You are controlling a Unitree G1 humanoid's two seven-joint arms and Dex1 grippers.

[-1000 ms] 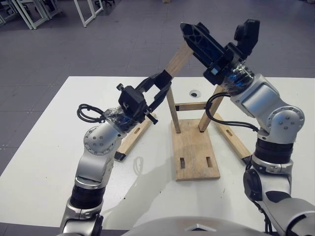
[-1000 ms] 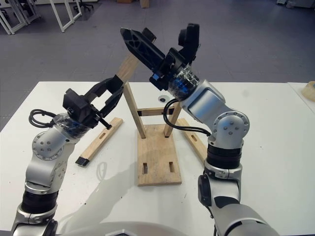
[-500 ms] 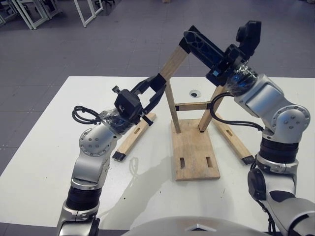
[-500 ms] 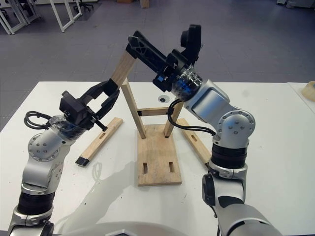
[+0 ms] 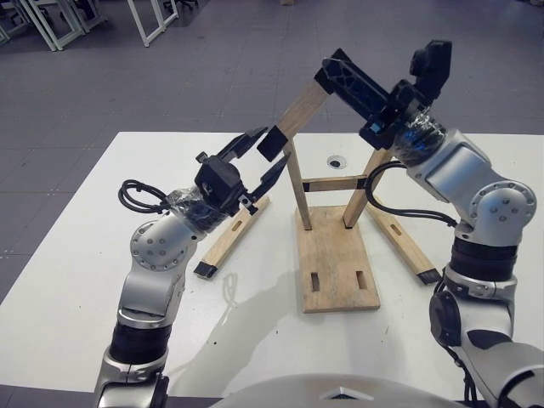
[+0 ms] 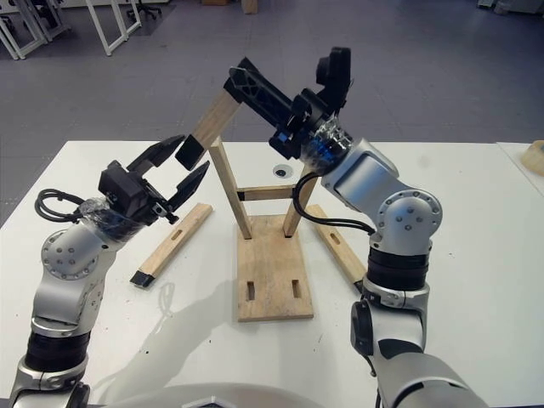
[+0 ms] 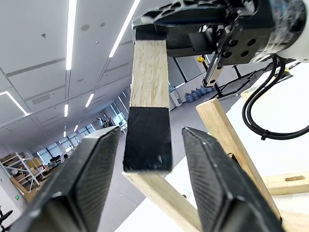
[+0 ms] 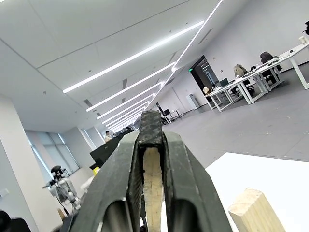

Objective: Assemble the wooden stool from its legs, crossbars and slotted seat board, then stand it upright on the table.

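Your white bench (image 5: 68,255) stands on a wide grey floor (image 5: 170,76). The seat board (image 5: 336,259) lies flat on the bench, with two legs (image 5: 295,191) and a crossbar (image 5: 331,183) seated at its far end. The near slots (image 5: 316,280) are empty.

This looks like a handover. Keep your right gripper closed on the piece, and draw the opened left one back clear of the black cap (image 7: 147,137).

Your right gripper (image 5: 333,72) is raised high over the far side. Its fingers are clenched on the upper end of a third leg (image 5: 297,110), which slants down toward your left. Your left gripper (image 5: 271,150) is lifted with the forearm angled upward, its fingers released and straddling the cap without touching.
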